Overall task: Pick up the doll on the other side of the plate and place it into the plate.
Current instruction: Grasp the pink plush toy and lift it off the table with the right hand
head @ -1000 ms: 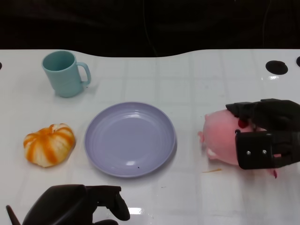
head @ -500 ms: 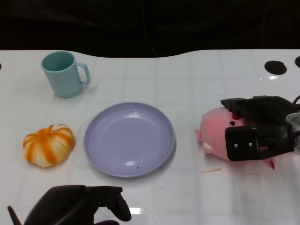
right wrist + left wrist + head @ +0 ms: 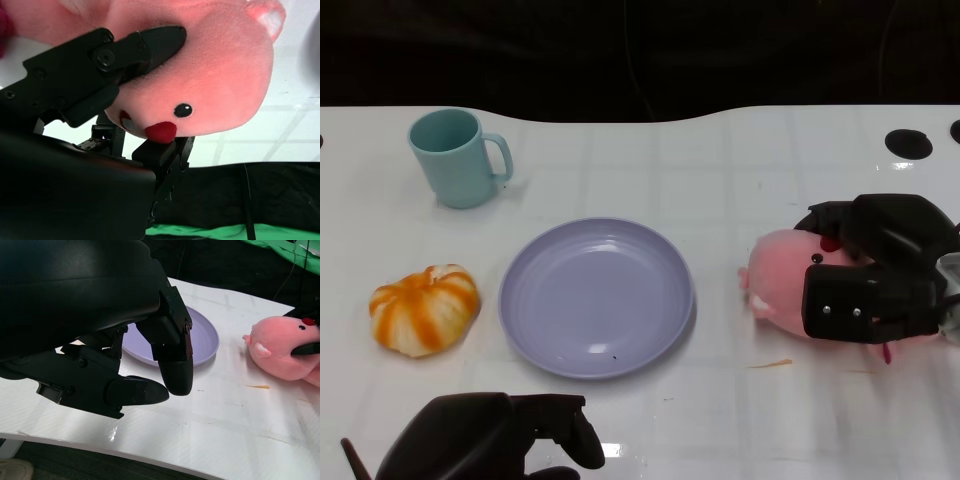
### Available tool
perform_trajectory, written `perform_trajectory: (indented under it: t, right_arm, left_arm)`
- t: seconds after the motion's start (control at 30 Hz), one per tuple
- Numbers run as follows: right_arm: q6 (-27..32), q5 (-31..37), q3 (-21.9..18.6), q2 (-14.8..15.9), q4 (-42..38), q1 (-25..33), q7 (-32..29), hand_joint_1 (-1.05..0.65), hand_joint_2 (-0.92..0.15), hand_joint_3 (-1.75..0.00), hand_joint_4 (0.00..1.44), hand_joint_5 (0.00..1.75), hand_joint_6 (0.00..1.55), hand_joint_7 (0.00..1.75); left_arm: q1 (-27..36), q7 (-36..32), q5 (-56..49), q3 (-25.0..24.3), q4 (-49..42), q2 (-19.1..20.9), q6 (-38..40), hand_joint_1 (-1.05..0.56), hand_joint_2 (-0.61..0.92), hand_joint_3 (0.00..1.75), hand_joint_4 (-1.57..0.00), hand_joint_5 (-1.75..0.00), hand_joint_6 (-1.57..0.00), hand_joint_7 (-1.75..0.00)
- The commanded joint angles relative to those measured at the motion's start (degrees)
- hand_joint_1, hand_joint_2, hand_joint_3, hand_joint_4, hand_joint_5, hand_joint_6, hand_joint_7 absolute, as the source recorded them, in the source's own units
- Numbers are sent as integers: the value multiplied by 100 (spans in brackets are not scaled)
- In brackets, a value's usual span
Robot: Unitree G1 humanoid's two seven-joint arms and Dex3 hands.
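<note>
A pink plush doll (image 3: pixel 782 280) lies on the white table to the right of the lilac plate (image 3: pixel 596 296). My right hand (image 3: pixel 875 283) grips the doll from its right side, fingers wrapped over its top and front. In the right wrist view the doll (image 3: pixel 200 75) fills the frame, black eye and red spot showing, with fingers (image 3: pixel 125 55) pressed into it. My left hand (image 3: pixel 485 438) hovers low over the table's near edge, fingers curled in and holding nothing. The left wrist view shows that hand (image 3: pixel 125 365), the plate (image 3: pixel 205 337) and the doll (image 3: pixel 280 347) beyond.
A teal mug (image 3: pixel 457 157) stands at the back left. An orange-and-white pumpkin toy (image 3: pixel 425 308) lies left of the plate. Two dark round holes (image 3: pixel 910 143) mark the table's far right. A small yellowish scrap (image 3: pixel 770 363) lies near the doll.
My right hand has closed tighter on the doll and shifted it slightly left and away from me. The left hand has barely moved.
</note>
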State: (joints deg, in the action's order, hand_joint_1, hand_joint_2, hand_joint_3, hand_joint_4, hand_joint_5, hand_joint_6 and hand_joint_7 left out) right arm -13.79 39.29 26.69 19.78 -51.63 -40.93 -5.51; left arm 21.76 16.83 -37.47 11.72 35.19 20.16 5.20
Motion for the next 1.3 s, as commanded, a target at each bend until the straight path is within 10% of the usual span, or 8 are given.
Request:
perform_trajectory:
  t: [0.03,0.23,0.77,1.3]
  right_arm:
    - [-16,152,147,56,-128,54,-76,-25,-72,-61,75,167,83,118]
    - [-183,255,183,92,16,103,-531,-21,-61,-79,89,175,68,171]
    - [-810,105,-133,-36,547,512,-1803,-17,-35,-125,97,175,74,174]
    - [-1183,-142,-360,-519,1395,460,-1785,-15,-30,-143,100,175,76,175]
  left_arm:
    - [-13,41,-30,-3,59,26,24,-29,92,35,-67,-154,-77,-82]
    - [-4,16,-7,-32,18,56,-40,-28,92,34,-65,-157,-76,-85]
    - [112,7,28,-89,35,82,-108,-29,92,36,-66,-152,-75,-83]
    - [119,-65,-101,56,7,16,-150,-29,92,35,-66,-151,-77,-84]
